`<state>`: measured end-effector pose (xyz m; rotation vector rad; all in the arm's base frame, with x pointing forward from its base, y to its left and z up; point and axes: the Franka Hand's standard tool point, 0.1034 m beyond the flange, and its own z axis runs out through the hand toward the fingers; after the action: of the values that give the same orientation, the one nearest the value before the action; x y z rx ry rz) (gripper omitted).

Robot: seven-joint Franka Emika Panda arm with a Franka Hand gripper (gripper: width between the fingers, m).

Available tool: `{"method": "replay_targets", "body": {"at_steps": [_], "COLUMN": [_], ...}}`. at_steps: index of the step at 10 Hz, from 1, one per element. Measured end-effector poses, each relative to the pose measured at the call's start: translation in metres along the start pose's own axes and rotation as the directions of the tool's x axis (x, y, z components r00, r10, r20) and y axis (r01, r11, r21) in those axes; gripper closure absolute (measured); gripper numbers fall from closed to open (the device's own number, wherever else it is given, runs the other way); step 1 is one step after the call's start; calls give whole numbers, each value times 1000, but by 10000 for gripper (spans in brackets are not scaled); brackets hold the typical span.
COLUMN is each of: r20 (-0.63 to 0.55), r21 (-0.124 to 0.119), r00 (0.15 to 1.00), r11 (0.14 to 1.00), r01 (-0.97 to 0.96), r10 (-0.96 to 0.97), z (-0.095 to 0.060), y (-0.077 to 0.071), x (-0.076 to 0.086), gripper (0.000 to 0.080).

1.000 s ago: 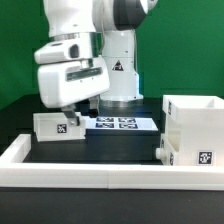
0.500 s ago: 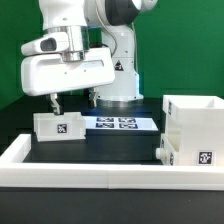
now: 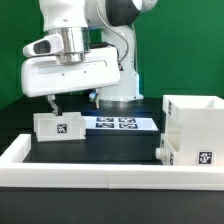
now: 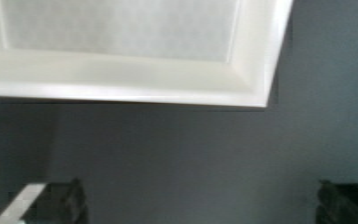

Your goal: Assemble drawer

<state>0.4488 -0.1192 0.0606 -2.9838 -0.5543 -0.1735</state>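
A small white low tray (image 3: 58, 126) with a square tag lies on the black table at the exterior view's left. In the wrist view it shows as a white hollow box (image 4: 131, 50). My gripper (image 3: 73, 100) hovers just above and behind it, open and empty, with its dark fingertips (image 4: 51, 200) spread wide over bare table (image 4: 194, 150). The tall white case (image 3: 195, 115) stands at the exterior view's right. A lower white tagged part (image 3: 190, 153) sits against its front; I cannot tell whether it is a separate tray.
The marker board (image 3: 118, 123) lies flat behind the middle of the table, by the robot base (image 3: 120, 80). A long white rail (image 3: 100, 172) edges the table's front and left side.
The gripper has shifted a little sideways and swung its hand round over the last second. The fingers now stand apart over bare table behind the tray. The tray and the case have not moved.
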Motion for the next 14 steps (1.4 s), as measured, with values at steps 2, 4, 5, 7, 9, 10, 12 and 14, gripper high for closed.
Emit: {"method": "replay_targets", "body": {"at_steps": [2,4,5,7,9,10,12,14], "r20": [-3,13,10,15,12,14,19,17], "r21": [-32,-33,-45,-44,-42,-37,-30,-33], "r00": [1000,1000,1000,999,999,999,999,999], "r11": [999,999,999,998,998,998,999,999], "r01": [-25,-24,-25,-40,-48,-50,-43,-43], "r10": [24,25,26,41,49,51,44,43], "z": [0,6,10,22,37,42,46,48], "y": [-8,-15,-17,-19,-21,-23,-24,-23], "x": [-22,-43,-52,-67,-73,-75,-78,-81], "gripper": [151,151,151,151,151,151,151,151]}}
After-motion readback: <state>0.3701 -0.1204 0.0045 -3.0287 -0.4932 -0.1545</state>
